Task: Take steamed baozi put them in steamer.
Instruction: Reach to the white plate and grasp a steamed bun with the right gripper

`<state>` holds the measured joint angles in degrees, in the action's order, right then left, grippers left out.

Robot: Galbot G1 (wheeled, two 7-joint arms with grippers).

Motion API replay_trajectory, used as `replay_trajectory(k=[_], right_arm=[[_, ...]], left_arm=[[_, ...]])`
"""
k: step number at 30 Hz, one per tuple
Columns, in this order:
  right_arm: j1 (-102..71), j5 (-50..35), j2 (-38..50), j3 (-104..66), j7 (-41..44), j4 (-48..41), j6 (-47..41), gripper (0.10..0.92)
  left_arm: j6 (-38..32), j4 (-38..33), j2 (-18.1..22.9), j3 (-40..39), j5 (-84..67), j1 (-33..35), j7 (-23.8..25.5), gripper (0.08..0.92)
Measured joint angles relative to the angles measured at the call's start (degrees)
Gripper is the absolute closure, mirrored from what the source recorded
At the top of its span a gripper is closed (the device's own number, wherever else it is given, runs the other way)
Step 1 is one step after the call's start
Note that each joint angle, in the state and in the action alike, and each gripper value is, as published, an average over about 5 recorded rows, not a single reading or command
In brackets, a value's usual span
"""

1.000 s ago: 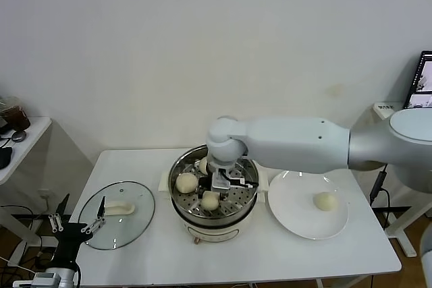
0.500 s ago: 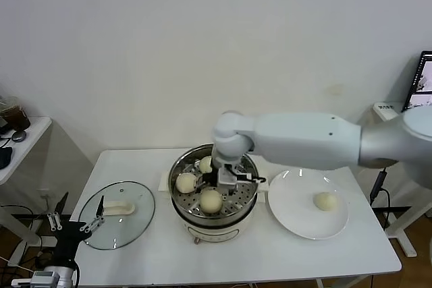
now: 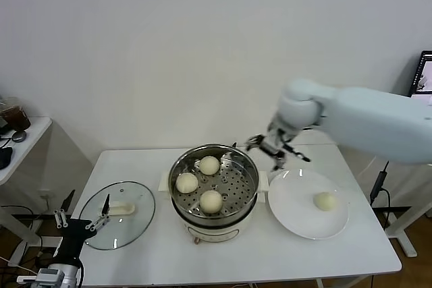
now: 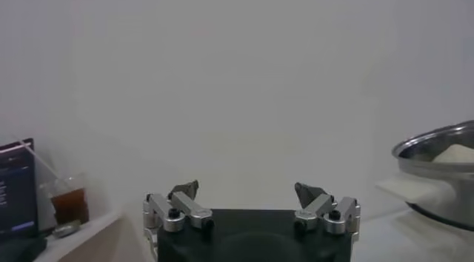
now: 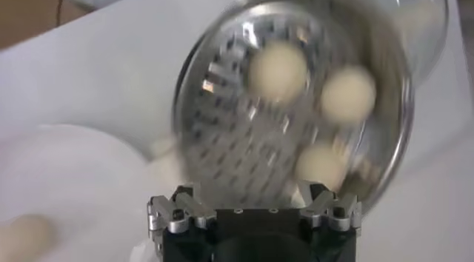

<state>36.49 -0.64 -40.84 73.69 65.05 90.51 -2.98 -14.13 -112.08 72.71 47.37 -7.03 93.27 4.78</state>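
Hovering above the gap between steamer (image 3: 213, 183) and white plate (image 3: 308, 204), the right tool (image 3: 275, 150) sits right of centre in the head view, raised off the desk (image 3: 270, 254). Its fingers are spread wide and hold nothing; the right wrist view shows both fingertips apart with only the pot below them.

Steamer: centre of the head view, on its cream base, uncovered. Three steamed baozi lie on the perforated tray: one toward the back (image 3: 209, 164), one at the left (image 3: 186, 182), one at the front (image 3: 211, 200). They sit apart from each other. The same three appear in the right wrist view (image 5: 278, 67), (image 5: 348, 93), (image 5: 320, 163).

A fourth bun (image 3: 326, 200) rests on the plate, right of the steamer, right of the plate's middle.

Glass lid (image 3: 117, 214): flat on the desk, lower left of the head view, white handle up, well apart from the steamer.

Left tool (image 3: 82, 219): low at the lower-left corner of the head view, just off the desk edge beside the lid. Fingers parted, empty; left wrist view confirms the open gap (image 4: 252, 204).
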Motion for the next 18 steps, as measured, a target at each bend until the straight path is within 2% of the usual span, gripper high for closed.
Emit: replay_trajectory(k=[8,18], right_arm=[[-10.9,4.02,8.56,-8.38,0.79,-2.4,-6.15,0.203],[-29.19,10.53,11.54,-23.19,-0.14,-8.7,-7.18,0.203]], left_arm=[[0.05,-0.43,0.14,-0.31,0.79,0.48,0.12,0.177],[0.16,-0.61,0.51,0.16,1.32,1.26,0.1,0.177]])
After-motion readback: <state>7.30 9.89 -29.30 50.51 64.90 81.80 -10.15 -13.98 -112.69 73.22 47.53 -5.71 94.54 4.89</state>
